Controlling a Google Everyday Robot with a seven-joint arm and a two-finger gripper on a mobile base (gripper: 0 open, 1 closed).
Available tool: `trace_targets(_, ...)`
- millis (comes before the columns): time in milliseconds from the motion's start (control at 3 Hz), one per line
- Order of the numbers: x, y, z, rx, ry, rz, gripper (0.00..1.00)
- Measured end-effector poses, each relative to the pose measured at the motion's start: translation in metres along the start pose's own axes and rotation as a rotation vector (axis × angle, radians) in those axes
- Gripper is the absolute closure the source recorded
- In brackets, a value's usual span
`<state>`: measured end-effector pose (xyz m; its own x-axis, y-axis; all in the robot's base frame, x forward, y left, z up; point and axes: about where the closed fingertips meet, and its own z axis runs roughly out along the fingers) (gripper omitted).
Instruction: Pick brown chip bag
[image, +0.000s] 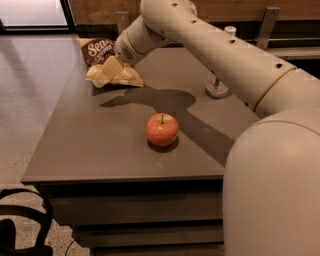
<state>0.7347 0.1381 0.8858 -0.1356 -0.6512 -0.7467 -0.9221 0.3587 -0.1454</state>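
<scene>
Camera view had the crinkled brown chip bag, dark brown top with white script and pale yellow-tan lower half, lying at the far left corner of the grey flat-topped table, well apart from the round red-orange apple sitting mid-table. Bag looked light, soft and air-filled. Judgement: it would crumple and skate on the smooth top if pushed sideways, and the contents would crush under a hard squeeze. Film was probably slippery, so a pinch on a flat face likely wouldn't hold. Best bet: take a raised fold or the seamed edge of the lower half, close gently, lift straight up. The cream-coloured parallel-jaw gripper was down at the bag's pale lower half, seemingly touching it, with the brown top showing just behind. Gripper and bag were nearly the same colour there, so it could not be told whether the claw was released, clenched or already grasping the bag; opening width was not readable either. Nothing showed the bag off the table. The cream robot arm reached across from the right and hid most of the clear plastic water bottle standing at the far right; only its base and white cap showed.
</scene>
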Motion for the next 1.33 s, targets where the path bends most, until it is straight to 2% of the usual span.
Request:
trace_targets(333,-0.007,-0.009,0.016,0.006,-0.061,-0.016,0.00)
trace_targets(667,-0.009,-0.023,0.025,0.038,-0.108,-0.041,0.00)
trace_targets(1000,-0.004,-0.033,0.040,0.062,-0.123,-0.050,0.00)
trace_targets(1333,0.003,-0.037,0.057,0.077,-0.098,-0.057,0.00)
